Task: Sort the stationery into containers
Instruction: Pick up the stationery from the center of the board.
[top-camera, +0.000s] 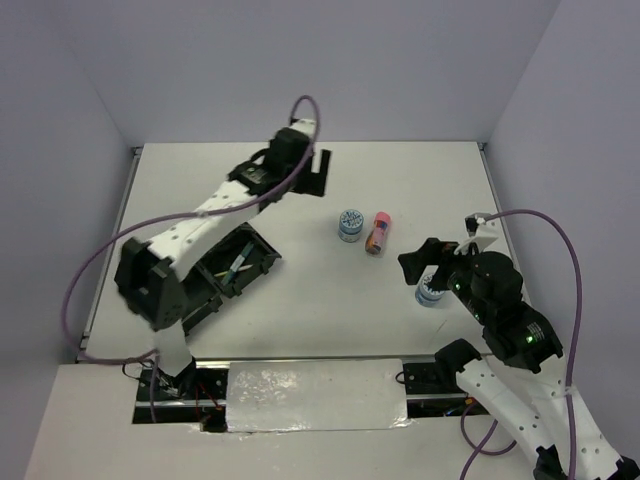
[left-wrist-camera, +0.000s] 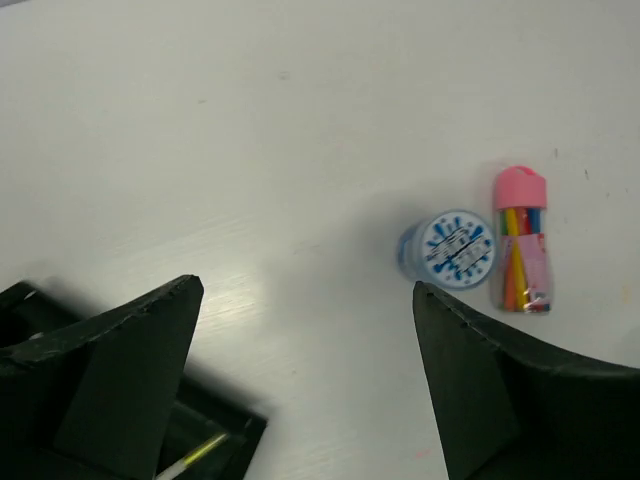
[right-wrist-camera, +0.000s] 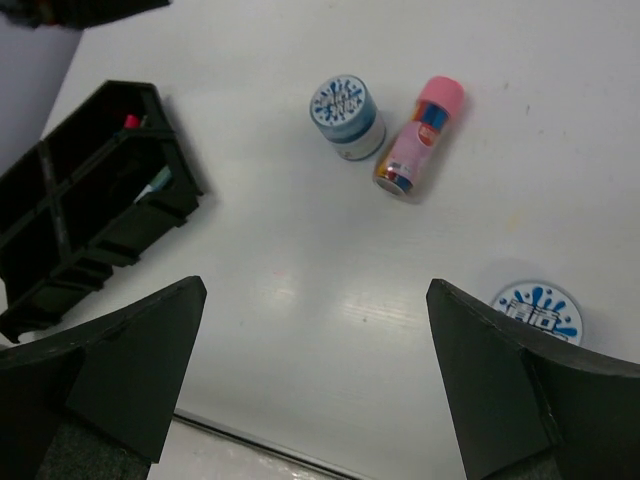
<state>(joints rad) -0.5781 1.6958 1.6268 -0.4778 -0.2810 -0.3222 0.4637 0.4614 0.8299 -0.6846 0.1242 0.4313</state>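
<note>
Two lidded tubs are standing on the worktop (top-camera: 320, 310): one tub (right-wrist-camera: 346, 115) just beside the pink tube (right-wrist-camera: 420, 137), the other tub (right-wrist-camera: 537, 310) near the right fingers (right-wrist-camera: 120, 370). Those and the left fingers (left-wrist-camera: 120, 380) are hanging spread wide, grasping nothing. The black tray (right-wrist-camera: 70, 200) is lying further left.

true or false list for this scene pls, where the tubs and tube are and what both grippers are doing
1. The pink-capped clear tube lies on its side beside a round blue-white tub. True.
2. Both tubs sit inside the black plastic organiser tray. False: both are on the white table, the second tub near the right gripper.
3. The left gripper is open and empty. True.
4. The right gripper is shut on the second tub. False: it is open, holding nothing.
5. The tray is empty. False: a thin pen lies in it.
</note>
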